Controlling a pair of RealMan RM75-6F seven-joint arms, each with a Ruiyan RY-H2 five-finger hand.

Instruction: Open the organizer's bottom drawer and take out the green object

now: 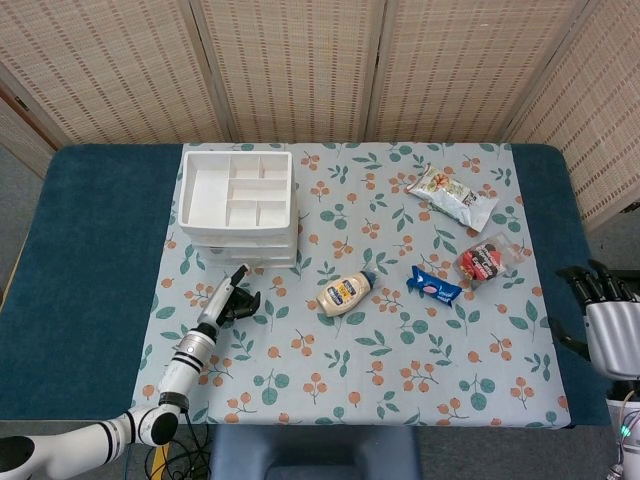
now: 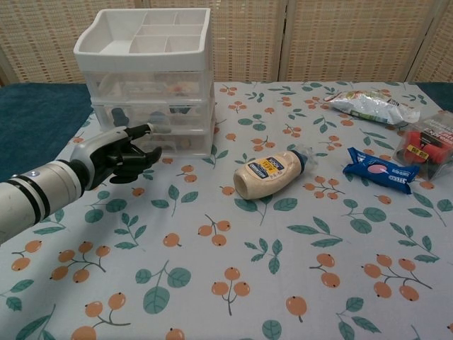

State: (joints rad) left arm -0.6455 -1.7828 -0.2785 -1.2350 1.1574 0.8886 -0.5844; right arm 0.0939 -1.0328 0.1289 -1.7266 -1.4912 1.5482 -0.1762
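Observation:
The white three-drawer organizer stands at the back left of the floral cloth, all drawers closed. Its translucent bottom drawer shows only dim shapes, and I cannot make out a green object. My left hand hovers just in front of that drawer, low over the cloth. One finger stretches toward the drawer front and the others are loosely curled; it holds nothing. My right hand is off the table's right edge with fingers spread upward and empty, seen only in the head view.
A mayonnaise bottle lies mid-cloth. A blue snack pack, a red-filled clear box and a white snack bag lie to the right. Dark blue tablecloth borders the floral cloth.

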